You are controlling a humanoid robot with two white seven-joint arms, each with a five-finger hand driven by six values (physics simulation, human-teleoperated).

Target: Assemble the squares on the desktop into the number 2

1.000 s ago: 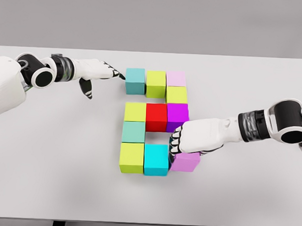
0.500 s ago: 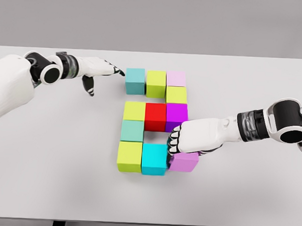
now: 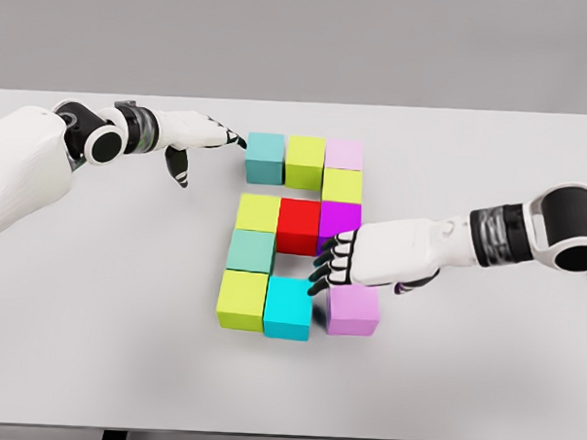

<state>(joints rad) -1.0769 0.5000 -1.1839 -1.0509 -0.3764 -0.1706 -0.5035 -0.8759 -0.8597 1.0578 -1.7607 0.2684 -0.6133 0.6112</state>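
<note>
Eleven coloured squares (image 3: 299,226) on the white desk (image 3: 93,348) nearly form a 2, its bottom row still ragged, while the right hand (image 3: 355,262) holds spread fingers near the gap between the lilac and cyan squares, grasping nothing, and the left hand (image 3: 195,138) hovers open beside the teal square (image 3: 265,158).

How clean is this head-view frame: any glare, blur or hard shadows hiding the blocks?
Head view: a sharp, evenly lit simulator render with no glare or blur; the table is flat pale grey. Shadows are soft, faint under the right hand and beside the cyan block. The left hand near the teal block is crisp too.
</note>
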